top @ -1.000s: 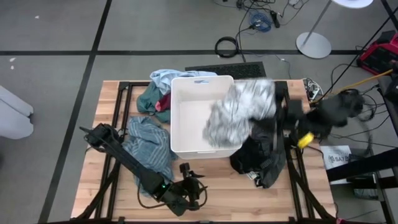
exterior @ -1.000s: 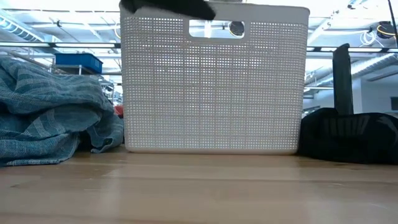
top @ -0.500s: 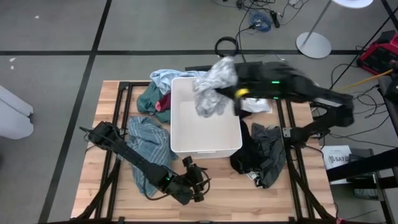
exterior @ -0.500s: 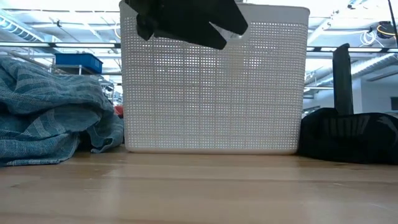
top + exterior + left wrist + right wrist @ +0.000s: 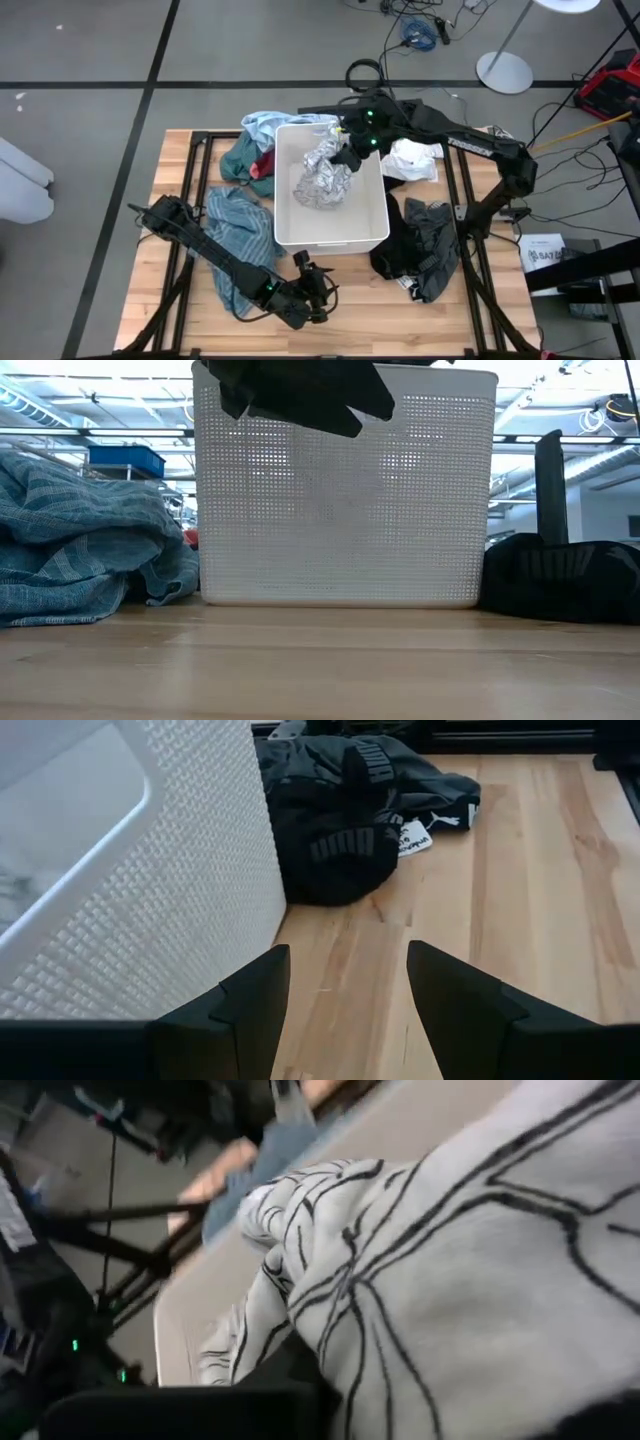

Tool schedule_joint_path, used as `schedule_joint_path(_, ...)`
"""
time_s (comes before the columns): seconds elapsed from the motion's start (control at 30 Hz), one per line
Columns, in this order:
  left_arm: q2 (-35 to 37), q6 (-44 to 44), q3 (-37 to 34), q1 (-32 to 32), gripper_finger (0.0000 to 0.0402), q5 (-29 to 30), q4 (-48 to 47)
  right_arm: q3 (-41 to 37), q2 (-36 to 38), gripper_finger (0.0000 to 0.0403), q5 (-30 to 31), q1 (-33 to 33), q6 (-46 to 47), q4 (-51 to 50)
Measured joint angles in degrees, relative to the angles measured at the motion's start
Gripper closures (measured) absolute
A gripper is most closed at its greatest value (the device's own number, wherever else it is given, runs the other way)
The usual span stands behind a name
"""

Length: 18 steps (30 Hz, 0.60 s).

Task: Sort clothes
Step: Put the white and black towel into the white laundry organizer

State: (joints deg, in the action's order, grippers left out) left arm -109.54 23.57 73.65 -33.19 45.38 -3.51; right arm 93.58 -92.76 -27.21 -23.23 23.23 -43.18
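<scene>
- The teal striped garment (image 5: 238, 236) lies on the wooden table (image 5: 500, 300) at about 8 o'clock from the white bin (image 5: 283, 200), touching its left wall.
- The left gripper (image 5: 312, 300) hangs above the table in front of the bin, at about the height of its rim, at about 6 o'clock from the bin, its fingers (image 5: 250, 1000) spread apart with nothing between them.
- A light blue garment (image 5: 262, 124), a teal piece (image 5: 238, 158) and a red one (image 5: 264, 165) are heaped at about 10 o'clock from the bin.
- The white-grey garment (image 5: 322, 178) sits bunched inside the bin, toward its far half.
- The right gripper (image 5: 347, 155) hangs over the bin's far right part, right at the top of that garment; whether its fingers grip the cloth cannot be told.
- A white garment (image 5: 412, 160) lies at 2 o'clock from the bin.
- The black and dark grey clothes (image 5: 420, 245) are piled at 4 o'clock, against the bin's right wall.
</scene>
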Motion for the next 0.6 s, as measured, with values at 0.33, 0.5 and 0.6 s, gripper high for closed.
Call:
schedule_joint_path(0.33,0.0,0.0,0.0,1.9,0.0189,0.0,0.3,0.0,0.2,0.0245,1.2,-0.5,-5.9,-3.6)
schedule_joint_path(0.5,0.0,0.0,0.0,2.1,0.0189,0.0,1.0,0.1,2.3,0.0181,3.2,-0.8,-6.5,-3.7)
schedule_joint_path(0.6,0.0,0.0,0.0,2.1,0.0189,-0.1,1.0,0.9,4.4,0.0155,3.4,-1.9,-6.1,-4.2)
